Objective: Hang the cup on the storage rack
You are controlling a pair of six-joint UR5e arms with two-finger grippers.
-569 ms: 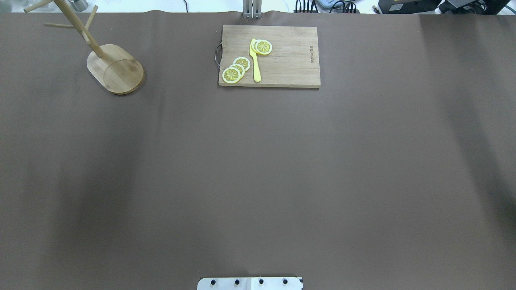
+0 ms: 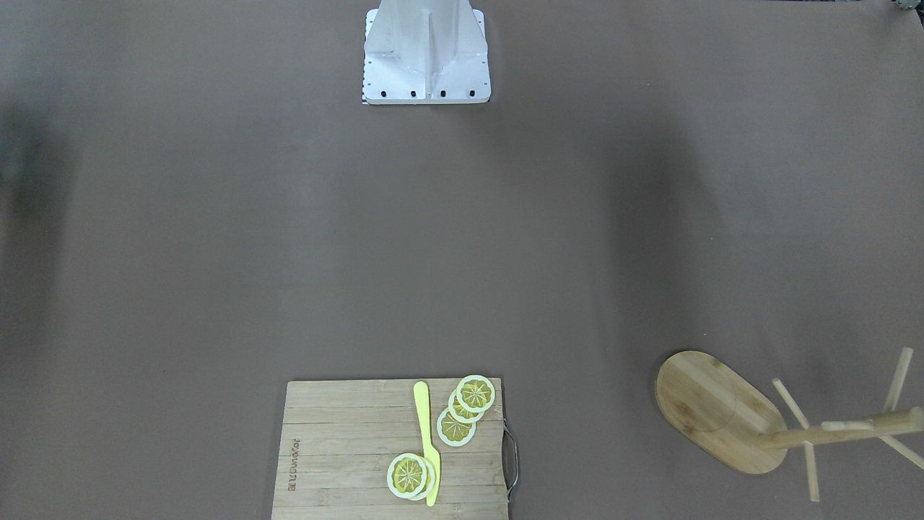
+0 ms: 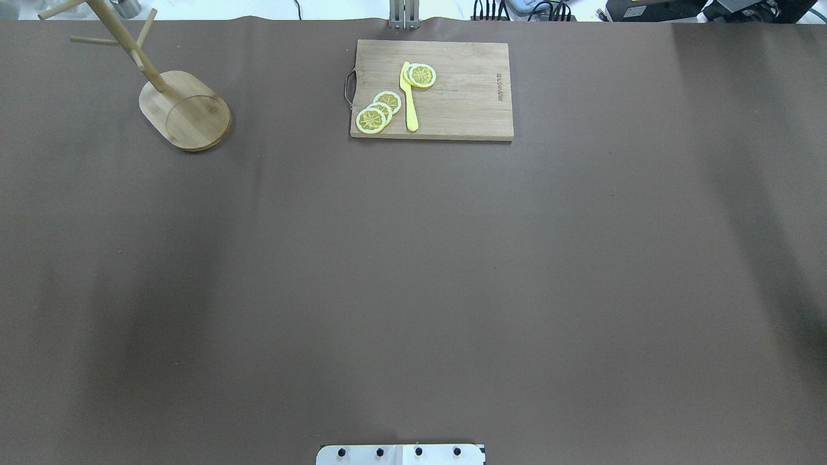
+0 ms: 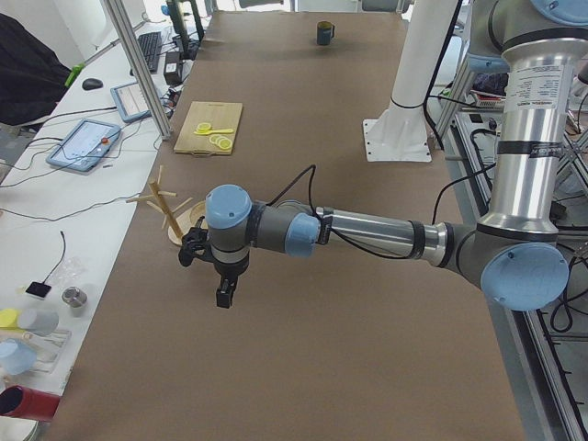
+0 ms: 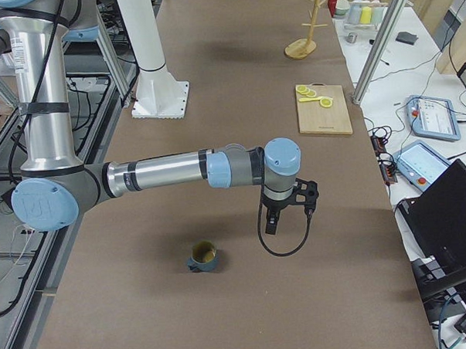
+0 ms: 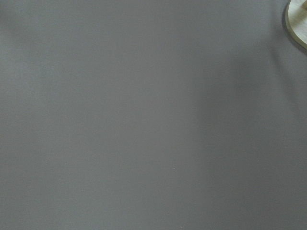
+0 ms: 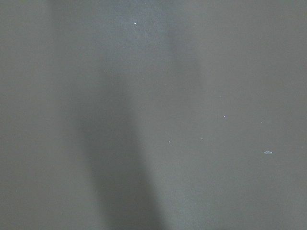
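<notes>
Nothing is shifting overhead; the storage rack (image 3: 185, 111) is staying far left. Only side views are showing the cup (image 5: 203, 258), sitting upright near the right gripper (image 5: 271, 225), and the left gripper (image 4: 223, 297); their opening I cannot tell.

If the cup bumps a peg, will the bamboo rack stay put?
Perhaps not. The storage rack looks light, its tall post set near one end of the oval base, so it may tip or slide. The thin pegs seem stiff but breakable.
</notes>
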